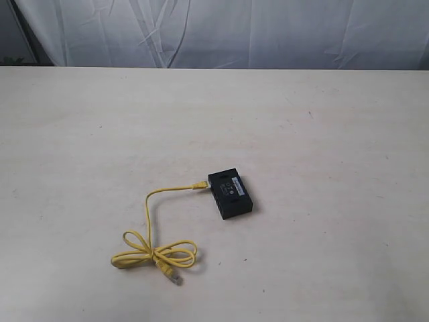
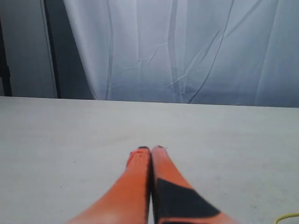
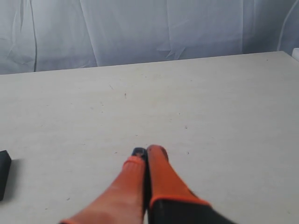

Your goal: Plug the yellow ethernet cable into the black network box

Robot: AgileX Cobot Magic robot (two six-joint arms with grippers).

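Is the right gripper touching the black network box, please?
Apart: the right wrist view shows table between the right gripper and the black network box.

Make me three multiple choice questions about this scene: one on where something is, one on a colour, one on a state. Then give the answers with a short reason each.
1. In the exterior view, where do the yellow ethernet cable loops lie relative to the black network box?
A) nearer the camera, to its left
B) on top of it
C) far behind it

2. What colour are the fingers in the wrist views?
A) blue
B) orange
C) green

3. How do the left gripper and right gripper stand?
A) both open
B) one open
C) both shut, empty

Answers:
1 A, the loops sit lower left of the box.
2 B, both views show orange.
3 C, the fingertips meet with nothing between.
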